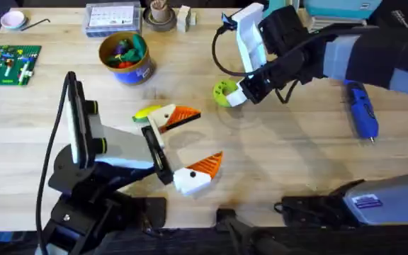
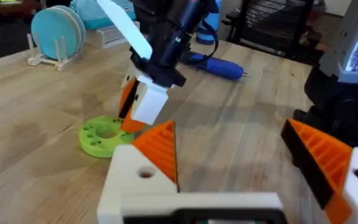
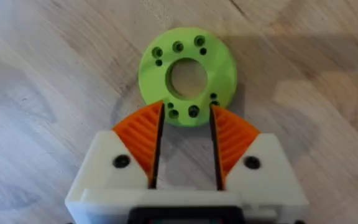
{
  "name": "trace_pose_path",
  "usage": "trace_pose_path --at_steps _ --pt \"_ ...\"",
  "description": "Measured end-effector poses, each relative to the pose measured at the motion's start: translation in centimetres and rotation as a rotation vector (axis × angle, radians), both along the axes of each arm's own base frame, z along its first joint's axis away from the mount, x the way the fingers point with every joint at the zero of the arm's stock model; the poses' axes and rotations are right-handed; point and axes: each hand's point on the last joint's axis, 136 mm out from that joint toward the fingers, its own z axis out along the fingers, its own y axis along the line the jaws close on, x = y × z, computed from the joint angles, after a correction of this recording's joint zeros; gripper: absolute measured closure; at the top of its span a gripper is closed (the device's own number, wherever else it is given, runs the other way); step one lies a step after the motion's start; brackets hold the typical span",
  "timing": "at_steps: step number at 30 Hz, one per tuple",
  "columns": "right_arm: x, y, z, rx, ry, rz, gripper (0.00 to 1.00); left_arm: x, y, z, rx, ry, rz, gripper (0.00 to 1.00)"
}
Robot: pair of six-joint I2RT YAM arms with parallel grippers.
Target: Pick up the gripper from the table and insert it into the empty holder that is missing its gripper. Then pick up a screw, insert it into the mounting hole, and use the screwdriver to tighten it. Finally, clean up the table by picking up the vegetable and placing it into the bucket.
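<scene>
On my left gripper (image 1: 204,138), both white holders (image 2: 143,171) carry an orange wedge (image 2: 157,146), so I judge the insert done. Its jaws stand wide, low over the surface (image 1: 296,163).

Screw step looks to be in hand. Right gripper (image 3: 186,109) is down at the green disc (image 3: 187,74), jaws narrow and straddling the disc's near rim. I cannot tell whether they pinch anything, and I can make out no screw. Next move calls for a fine pinch at one of the disc's small holes, then a straight lift.

Screwdriver (image 1: 362,110) lies untouched, well apart on the right. Vegetable (image 1: 144,112) lies just beside the left gripper's far finger, not yet cleared.

Bucket (image 1: 134,73) stands farther back, upright, holding mixed coloured toys.
</scene>
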Motion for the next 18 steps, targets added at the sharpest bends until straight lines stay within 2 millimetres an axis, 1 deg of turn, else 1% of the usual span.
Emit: trace_pose_path --at_steps 4,8,12,15,18 --pt "0.00 0.00 -0.04 0.000 0.001 0.000 0.569 0.00 0.00 0.01 0.000 0.000 0.000 0.007" --pt "0.10 0.02 -0.27 -0.002 0.002 -0.001 0.667 0.00 0.00 -0.01 0.000 0.000 0.000 0.007" --pt "0.13 0.01 -0.27 -0.003 0.001 -0.001 0.700 0.00 0.00 0.00 0.000 0.000 0.000 0.007" --pt "0.12 0.00 -0.27 -0.003 0.001 -0.001 0.779 0.00 0.00 0.01 0.000 0.000 0.000 0.007" --pt "0.11 0.00 -0.30 -0.004 0.002 -0.001 0.806 0.00 0.00 0.00 0.000 0.000 0.000 0.007"
